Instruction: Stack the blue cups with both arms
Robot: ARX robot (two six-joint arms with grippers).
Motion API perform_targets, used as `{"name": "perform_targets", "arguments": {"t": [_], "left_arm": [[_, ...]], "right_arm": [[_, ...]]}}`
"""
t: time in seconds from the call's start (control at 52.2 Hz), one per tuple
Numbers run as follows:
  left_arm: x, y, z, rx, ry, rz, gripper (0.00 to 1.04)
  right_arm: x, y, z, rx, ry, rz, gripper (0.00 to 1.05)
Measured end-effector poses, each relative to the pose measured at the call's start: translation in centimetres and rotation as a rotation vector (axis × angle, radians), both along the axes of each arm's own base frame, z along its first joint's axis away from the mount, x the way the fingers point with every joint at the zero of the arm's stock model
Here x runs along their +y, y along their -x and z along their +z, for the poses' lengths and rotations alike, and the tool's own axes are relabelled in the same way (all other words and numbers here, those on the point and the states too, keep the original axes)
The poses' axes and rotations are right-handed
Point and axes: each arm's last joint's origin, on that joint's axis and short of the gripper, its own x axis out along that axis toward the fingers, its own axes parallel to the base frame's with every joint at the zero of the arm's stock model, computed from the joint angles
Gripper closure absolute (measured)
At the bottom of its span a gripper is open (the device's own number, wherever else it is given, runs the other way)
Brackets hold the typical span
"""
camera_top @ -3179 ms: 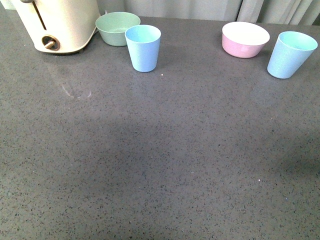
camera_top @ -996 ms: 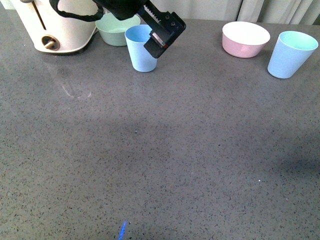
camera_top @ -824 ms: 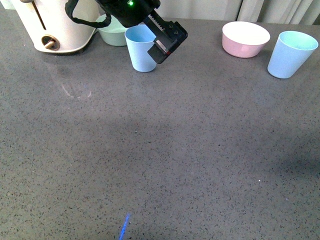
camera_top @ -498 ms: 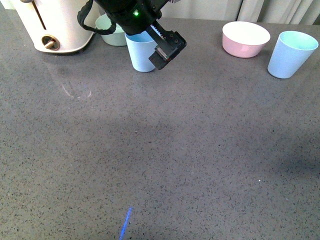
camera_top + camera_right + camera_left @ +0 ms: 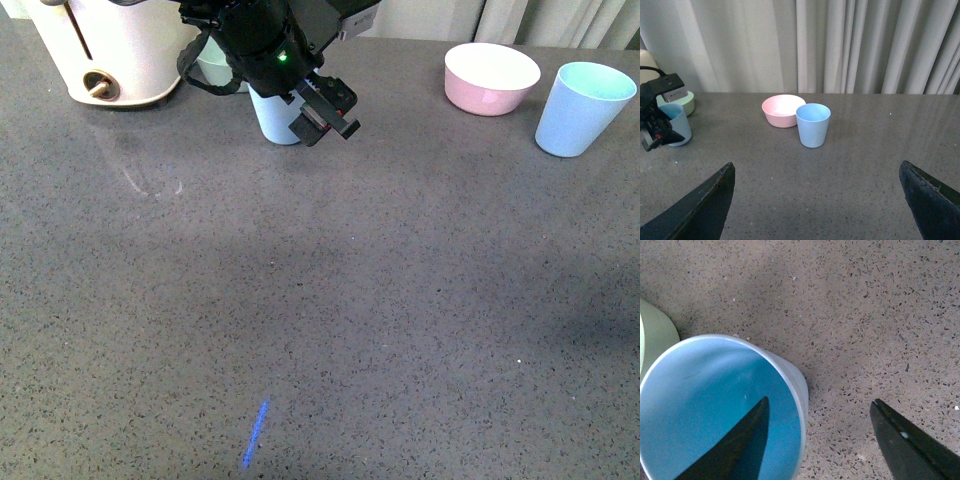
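Two pale blue cups stand upright on the grey table. The left cup is largely covered by my left gripper, which is open. In the left wrist view one finger reaches inside this cup and the other finger hangs outside over the table, so the cup's wall lies between them. The right cup stands free at the far right. My right gripper is open, out of the front view, and faces that cup from a distance.
A pink bowl sits just left of the right cup. A green bowl is behind the left cup, beside a cream appliance. A short blue streak of light lies on the near table. Curtains close the back.
The left arm entered from the back and came down over the left cup, which has kept its place. Its finger now sits lower against the cup. The blue streak appeared near the front.
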Motion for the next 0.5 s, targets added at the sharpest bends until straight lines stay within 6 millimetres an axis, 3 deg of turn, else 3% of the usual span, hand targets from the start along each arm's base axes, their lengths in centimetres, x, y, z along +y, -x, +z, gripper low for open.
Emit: {"name": "perform_targets", "arguments": {"t": [0.172,0.345,0.498], "left_arm": [[-0.2,0.1,0.3,0.018,-0.003,0.024,0.79],[-0.9,0.7,1.2,0.017,-0.006,0.013,1.03],[-2.6,2.1,4.2,-0.013,0.017,-0.033,1.02]], "right_arm": [[0.0,0.0,0.0,0.0,0.0,0.0,0.09],[0.0,0.0,0.0,0.0,0.0,0.0,0.09],[0.0,0.0,0.0,0.0,0.0,0.0,0.09]]}}
